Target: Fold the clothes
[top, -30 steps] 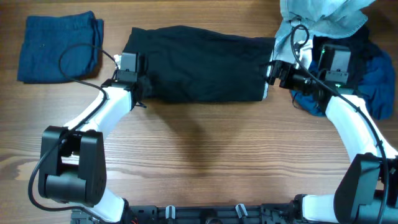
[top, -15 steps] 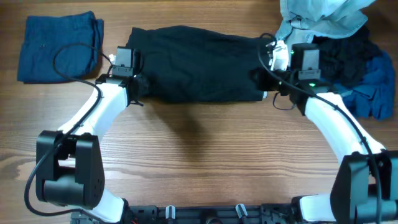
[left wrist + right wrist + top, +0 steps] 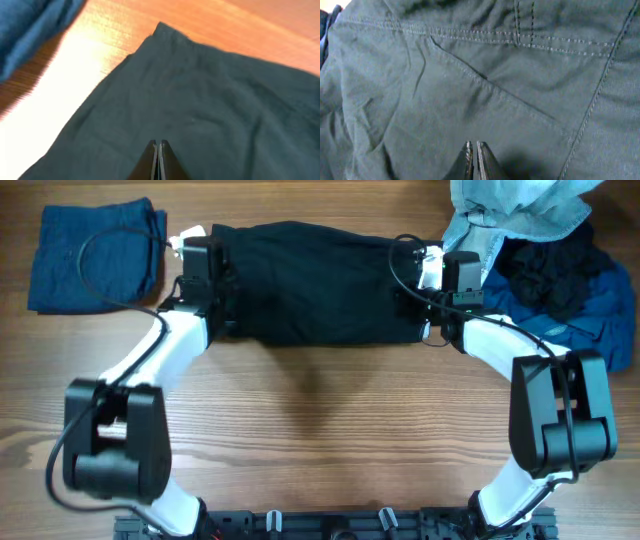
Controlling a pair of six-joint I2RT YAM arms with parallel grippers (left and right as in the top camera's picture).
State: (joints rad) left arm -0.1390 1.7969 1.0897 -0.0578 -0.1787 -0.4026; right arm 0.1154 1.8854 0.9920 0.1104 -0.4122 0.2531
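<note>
Item: plain black fabric shorts (image 3: 310, 285), spread flat on the wooden tabletop (image 3: 320, 430), far-centre, between both arms. Long axis left to right across the tabletop. Stitched pocket slit and seams at the right end, so probably waist end rightward and leg hem leftward.

Left fingers (image 3: 151, 161): pressed together, tips raised above the cloth near its left edge. Right fingers (image 3: 467, 160): likewise together, tips at the cloth beside the pocket. Impossible to tell whether either pair pinches a layer.

Step in hand, as judged: taking hold of both short ends for a fold. To do well: pinch upper and under layers together, lift both ends evenly, keep the cloth taut along its length, lay edge on edge without dragging.

Also present: folded dark-blue garment (image 3: 95, 255), far left, well apart; heap of pale-blue denim (image 3: 520, 210), black cloth (image 3: 545, 275) and royal-blue cloth (image 3: 590, 320), far right, just beside the right arm
</note>
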